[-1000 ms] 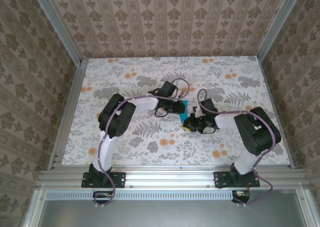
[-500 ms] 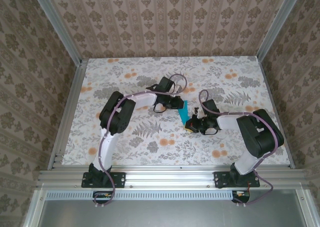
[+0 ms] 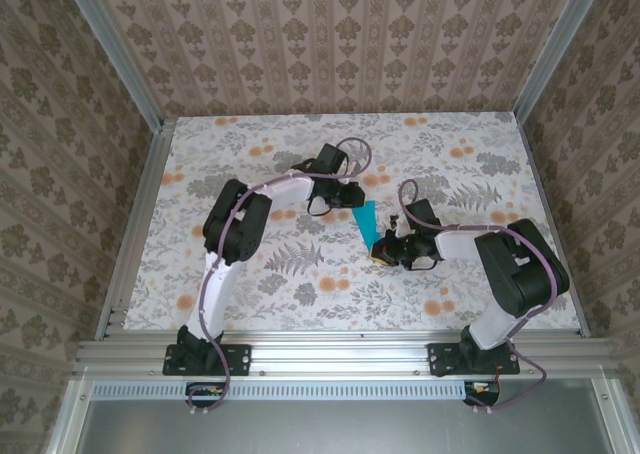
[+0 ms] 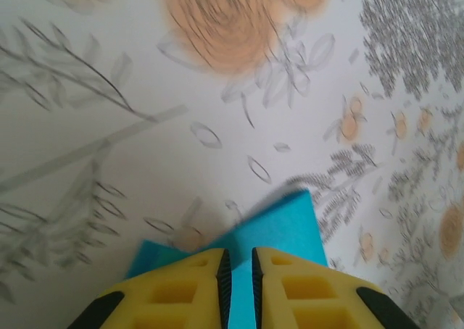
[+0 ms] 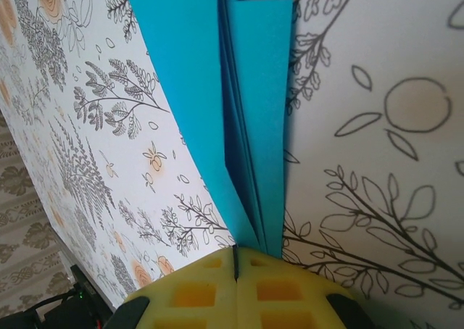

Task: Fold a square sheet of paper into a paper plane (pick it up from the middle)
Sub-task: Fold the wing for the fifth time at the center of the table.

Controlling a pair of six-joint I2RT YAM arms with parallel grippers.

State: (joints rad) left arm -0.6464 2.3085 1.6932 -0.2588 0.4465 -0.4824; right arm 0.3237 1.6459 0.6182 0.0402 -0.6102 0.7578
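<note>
Right wrist: the right hand [image 5: 235, 264] is pinching the folded paper plane [image 5: 250, 104] in the middle of the worktop [image 3: 250, 274], and the left hand [image 4: 238, 271] is slightly open at its other end. Final creasing, I think; the next move needs a gentle release.

Outer table [image 3: 247, 286] lies free; centrally the left claw [image 3: 353, 202], right claw [image 3: 379, 252] and paper plane [image 3: 366, 221] seemingly block passage.
</note>
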